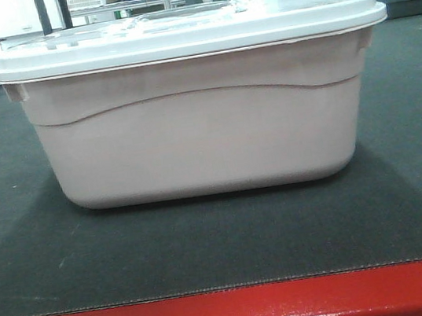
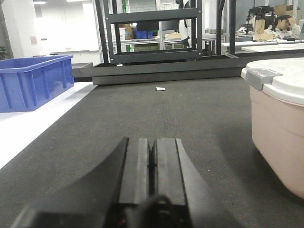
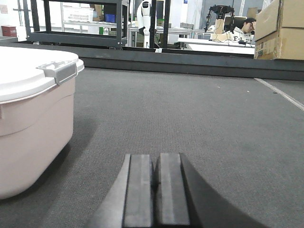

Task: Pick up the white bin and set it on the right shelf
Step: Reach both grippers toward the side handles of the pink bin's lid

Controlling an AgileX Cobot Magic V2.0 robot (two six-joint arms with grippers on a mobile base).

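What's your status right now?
Left gripper shut, right gripper shut, both empty. Bin lidded, on mat between them. Nothing blocking either side.

smooth plastic white bin [image 1: 199, 128], glossy lid [image 1: 186, 30], matt textured mat [image 1: 224, 243]

The counter [image 1: 407, 192] is covered with a dark grey mat and has a red front edge [image 1: 234, 313]. A blue bin [image 2: 33, 80] stands on a white surface [image 2: 28, 128] to the left, and a dark metal rack [image 2: 152, 18] rises at the far edge. Beyond are a brightly lit white wall [image 2: 52, 28], stacked cardboard boxes [image 3: 280, 28] and a person [image 2: 285, 23] seated at a desk.
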